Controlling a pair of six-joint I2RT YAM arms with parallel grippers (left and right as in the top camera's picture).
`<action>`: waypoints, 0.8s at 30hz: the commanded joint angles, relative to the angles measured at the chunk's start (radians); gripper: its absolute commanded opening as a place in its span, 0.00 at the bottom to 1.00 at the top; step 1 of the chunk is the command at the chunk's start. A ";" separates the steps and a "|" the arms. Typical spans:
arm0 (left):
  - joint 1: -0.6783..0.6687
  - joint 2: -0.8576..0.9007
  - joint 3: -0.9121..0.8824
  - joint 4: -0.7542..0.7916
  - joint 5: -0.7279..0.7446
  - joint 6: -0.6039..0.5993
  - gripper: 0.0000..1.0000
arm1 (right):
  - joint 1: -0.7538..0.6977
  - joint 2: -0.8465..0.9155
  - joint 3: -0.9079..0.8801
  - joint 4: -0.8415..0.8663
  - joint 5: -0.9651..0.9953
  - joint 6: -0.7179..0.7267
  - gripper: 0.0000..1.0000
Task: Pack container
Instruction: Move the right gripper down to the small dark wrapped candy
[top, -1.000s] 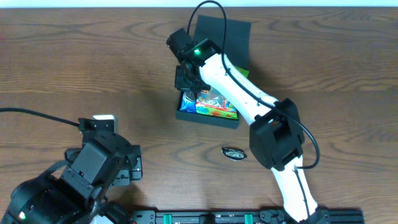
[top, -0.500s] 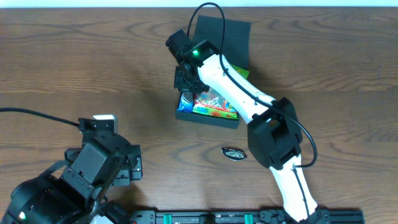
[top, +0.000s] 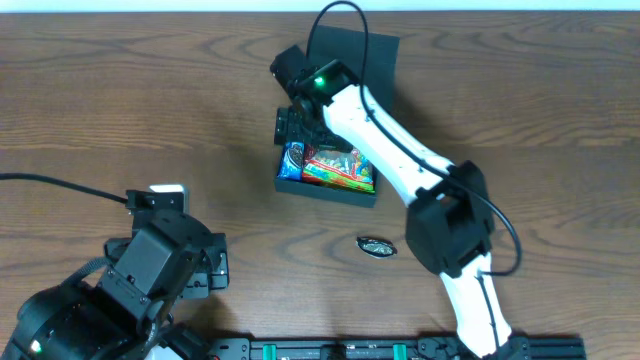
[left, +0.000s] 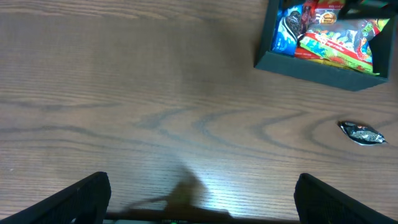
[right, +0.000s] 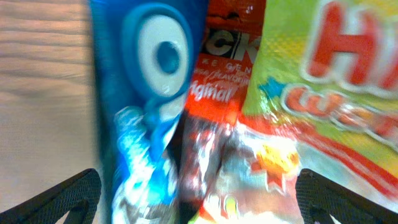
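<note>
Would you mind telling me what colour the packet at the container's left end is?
The packet is blue with white markings, clearest in the right wrist view.

The container (top: 326, 192), dark, matte and square, is sitting flat at the far middle, flap lid (top: 380, 60) lying open behind, bright packets (top: 345, 170) crowding inside.

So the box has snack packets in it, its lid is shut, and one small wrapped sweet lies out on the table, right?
Not quite: the lid is open, not shut. The overhead view shows the flap of the container folded back behind it, with the snack packets showing inside. The wrapped sweet does lie out on the table.
</note>
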 joint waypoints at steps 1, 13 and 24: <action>-0.001 0.002 -0.003 -0.003 -0.004 -0.004 0.95 | 0.002 -0.143 0.022 -0.003 0.006 -0.048 0.99; -0.001 0.002 -0.003 -0.003 -0.005 -0.004 0.95 | 0.024 -0.327 -0.002 -0.502 0.062 -0.064 0.97; -0.001 0.002 -0.003 -0.032 -0.005 -0.004 0.95 | 0.202 -0.327 -0.536 -0.347 0.227 -0.002 0.98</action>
